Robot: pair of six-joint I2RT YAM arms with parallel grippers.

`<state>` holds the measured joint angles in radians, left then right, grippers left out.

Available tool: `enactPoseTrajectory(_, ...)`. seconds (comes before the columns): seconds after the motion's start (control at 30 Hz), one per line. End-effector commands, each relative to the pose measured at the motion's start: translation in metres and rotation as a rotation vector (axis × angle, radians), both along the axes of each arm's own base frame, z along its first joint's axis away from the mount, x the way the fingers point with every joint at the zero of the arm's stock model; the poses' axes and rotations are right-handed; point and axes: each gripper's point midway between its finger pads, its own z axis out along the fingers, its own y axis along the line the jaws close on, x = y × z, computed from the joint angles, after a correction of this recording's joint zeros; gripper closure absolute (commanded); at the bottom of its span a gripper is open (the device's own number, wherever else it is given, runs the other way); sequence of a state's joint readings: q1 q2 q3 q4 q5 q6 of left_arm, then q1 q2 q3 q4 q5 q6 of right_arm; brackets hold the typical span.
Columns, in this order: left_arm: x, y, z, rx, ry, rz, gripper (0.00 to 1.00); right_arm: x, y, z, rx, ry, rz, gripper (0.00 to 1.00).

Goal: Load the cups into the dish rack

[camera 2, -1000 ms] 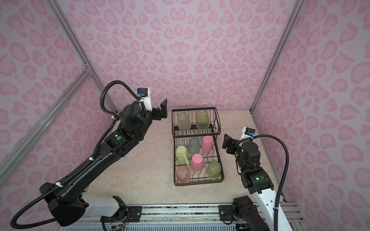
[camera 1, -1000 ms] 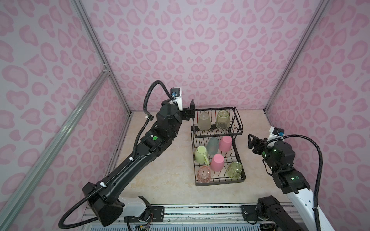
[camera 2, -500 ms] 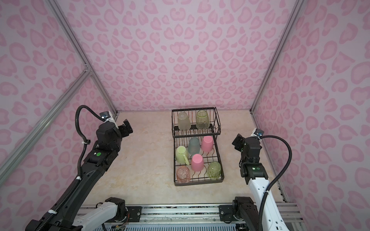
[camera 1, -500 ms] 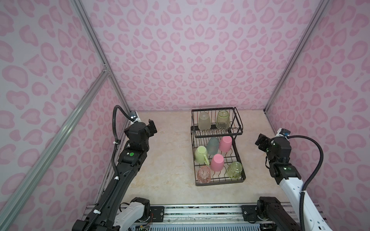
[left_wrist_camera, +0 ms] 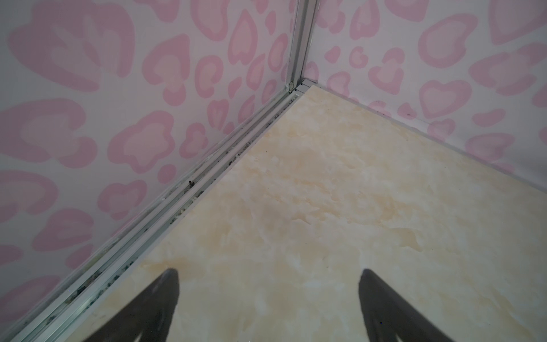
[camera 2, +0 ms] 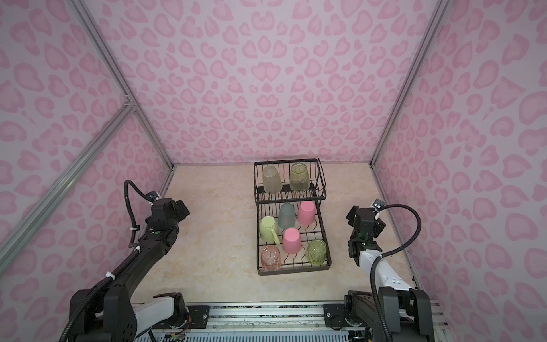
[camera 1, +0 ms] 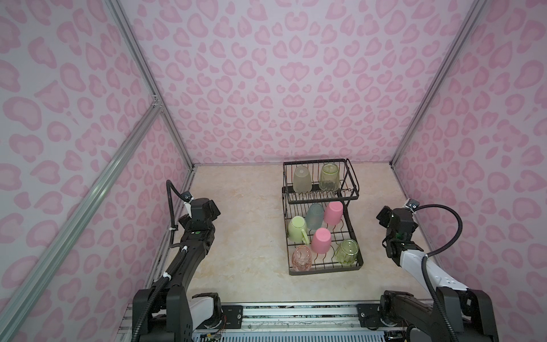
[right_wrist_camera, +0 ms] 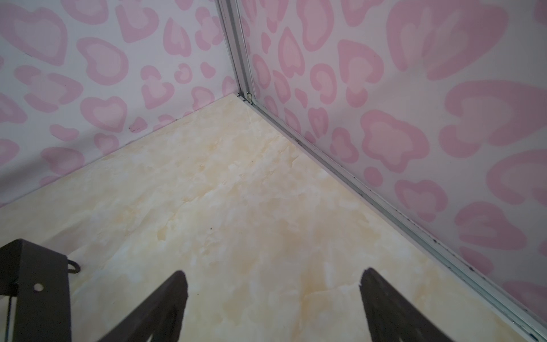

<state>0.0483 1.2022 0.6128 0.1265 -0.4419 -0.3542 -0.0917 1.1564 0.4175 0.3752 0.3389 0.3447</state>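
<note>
Black wire dish rack (camera 1: 325, 271) on the table (camera 1: 245, 225), eight cups (camera 1: 322, 240) inside.
Two in the raised basket (camera 1: 313, 161), six below; left gripper (left_wrist_camera: 268, 274) and right gripper (right_wrist_camera: 273, 275) empty, jaws wide, well apart from it.

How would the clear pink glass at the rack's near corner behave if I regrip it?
The clear pink glass looks see-through and glossy, so probably fragile and slippery. Its patterned wall may aid grip. On the thin wires of the dish rack, it would likely tip if pushed sideways.

Pink heart-print walls (camera 1: 266, 74), marbled beige floor (camera 1: 242, 237)
</note>
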Motion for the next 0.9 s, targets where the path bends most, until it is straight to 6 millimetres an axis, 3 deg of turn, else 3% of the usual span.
enactPoseTrajectory(0.0,0.016,-0.001,0.006,-0.001,-0.093,-0.022,0.04,0.008,-0.009,0.010,-0.062,-0.054,-0.033,0.10)
enactPoseTrajectory(0.2,0.022,-0.001,-0.021,-0.004,-0.061,-0.046,0.04,0.010,-0.008,-0.002,-0.108,-0.072,-0.005,0.10)
enactPoseTrajectory(0.37,0.022,0.001,-0.033,-0.002,-0.054,-0.052,0.04,0.022,0.012,-0.009,-0.136,-0.070,0.106,0.09)
enactPoseTrajectory(0.57,0.022,-0.003,-0.033,0.021,-0.107,-0.098,0.04,0.029,0.039,-0.014,-0.216,-0.076,0.192,0.09)
enactPoseTrajectory(0.87,0.023,-0.019,-0.024,0.026,-0.187,-0.215,0.04,0.028,0.053,-0.016,-0.263,-0.129,0.241,0.08)
